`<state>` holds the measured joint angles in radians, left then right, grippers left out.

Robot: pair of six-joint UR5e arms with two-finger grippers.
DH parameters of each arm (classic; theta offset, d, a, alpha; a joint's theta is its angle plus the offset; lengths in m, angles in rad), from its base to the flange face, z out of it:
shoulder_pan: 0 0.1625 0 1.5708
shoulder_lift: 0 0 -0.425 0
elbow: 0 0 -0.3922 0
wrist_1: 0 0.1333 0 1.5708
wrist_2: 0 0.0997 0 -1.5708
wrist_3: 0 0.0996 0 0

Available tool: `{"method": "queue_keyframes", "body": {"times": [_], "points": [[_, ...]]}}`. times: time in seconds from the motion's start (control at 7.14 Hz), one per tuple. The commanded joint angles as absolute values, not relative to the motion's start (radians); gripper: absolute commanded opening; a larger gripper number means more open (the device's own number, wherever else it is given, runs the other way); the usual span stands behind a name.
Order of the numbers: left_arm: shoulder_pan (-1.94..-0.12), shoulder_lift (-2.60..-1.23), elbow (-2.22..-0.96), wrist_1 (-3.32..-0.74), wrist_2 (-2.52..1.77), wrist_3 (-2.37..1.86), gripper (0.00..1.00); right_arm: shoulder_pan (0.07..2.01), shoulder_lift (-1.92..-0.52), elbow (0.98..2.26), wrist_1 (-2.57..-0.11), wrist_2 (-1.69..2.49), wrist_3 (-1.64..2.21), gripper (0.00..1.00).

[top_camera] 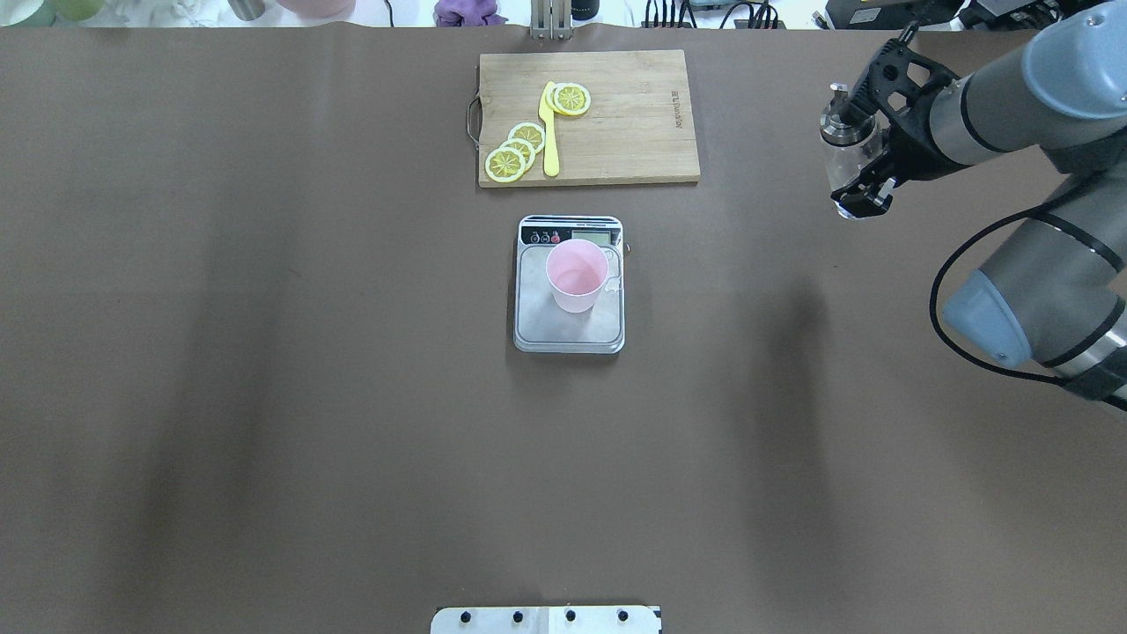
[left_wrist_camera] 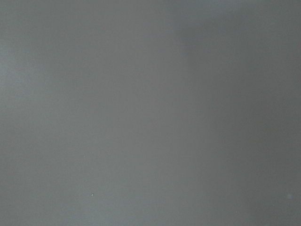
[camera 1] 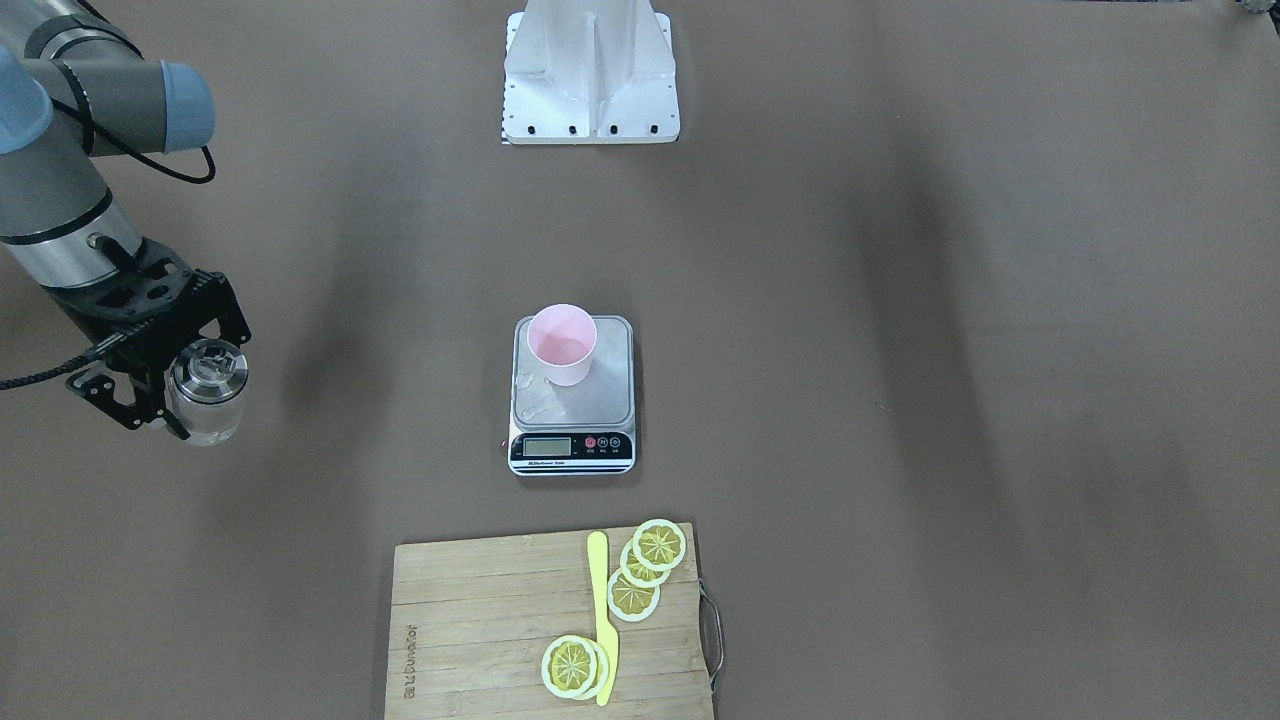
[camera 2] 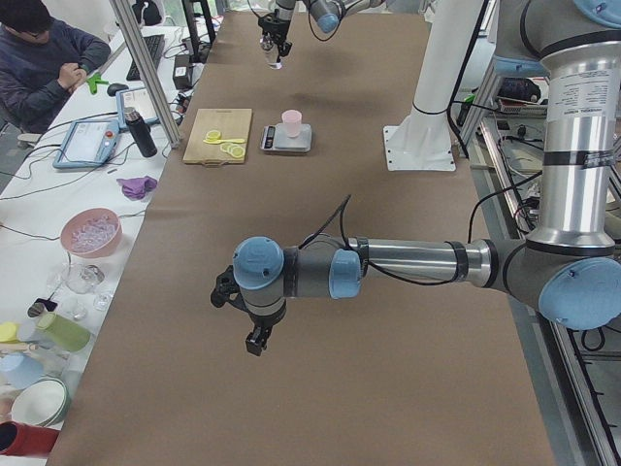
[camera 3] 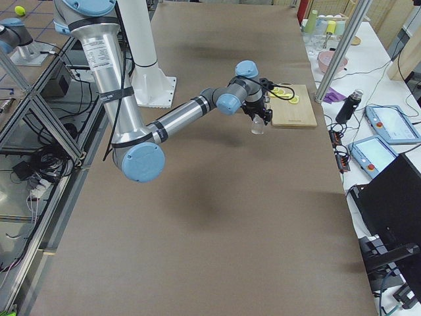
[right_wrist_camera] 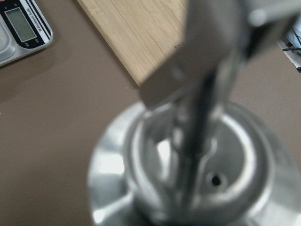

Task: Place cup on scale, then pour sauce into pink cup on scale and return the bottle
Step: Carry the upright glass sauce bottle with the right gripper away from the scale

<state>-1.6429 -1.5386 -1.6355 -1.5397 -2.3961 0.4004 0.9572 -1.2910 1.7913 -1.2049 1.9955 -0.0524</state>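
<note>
On the table [camera 1: 900, 300]: brown covering; it carries the cutting board and the scale with the cup.
Left arm [camera 2: 408, 264]: stretched over the table's end at the robot's left, well apart from every task thing.
Right arm [top_camera: 995, 123]: reaches over the robot's right side of the table, level with the cutting board.
Cutting board [top_camera: 616, 114]: wooden, beyond the scale on the operators' side; bears lemon slices [top_camera: 519, 145] and a yellow knife [top_camera: 550, 132].
Scale [top_camera: 569, 330]: mid-table, display strip toward the cutting board; wet patches on the steel platform beside the cup.
Right gripper [camera 1: 195, 388]: clenched on the bottle, a finger on either side of the glass body.
Left gripper [camera 2: 255, 340]: points down; empty, but whether released or clenched cannot be told.
Bottle [camera 1: 208, 400]: upright between the right gripper's fingers, metal cap up; well apart from scale and cup. Held clear of the table.
Cup [camera 1: 562, 345]: pink, upright on the scale's platform, untouched by either gripper.
</note>
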Motion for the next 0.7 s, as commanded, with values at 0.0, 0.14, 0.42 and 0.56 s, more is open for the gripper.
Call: {"method": "queue_keyframes", "body": {"times": [0.0, 0.14, 0.42, 0.56], "points": [[-1.643, -1.539, -1.637, -1.54, -2.396, 0.4, 0.99, 0.96, -1.359, 1.784, -1.044, 2.026, 0.0, 0.0], [-1.643, -1.539, -1.637, -1.542, -2.396, 0.4, 0.99, 0.96, -1.397, 1.775, -0.96, 2.042, 0.024, 0.0], [-1.643, -1.539, -1.637, -1.542, -2.396, 0.4, 0.99, 0.959, -1.459, 1.696, -0.721, 2.043, 0.084, 0.0], [-1.643, -1.54, -1.637, -1.54, -2.396, 0.4, 0.99, 0.954, -1.457, 1.584, -0.528, 2.043, 0.147, 0.0]]}}
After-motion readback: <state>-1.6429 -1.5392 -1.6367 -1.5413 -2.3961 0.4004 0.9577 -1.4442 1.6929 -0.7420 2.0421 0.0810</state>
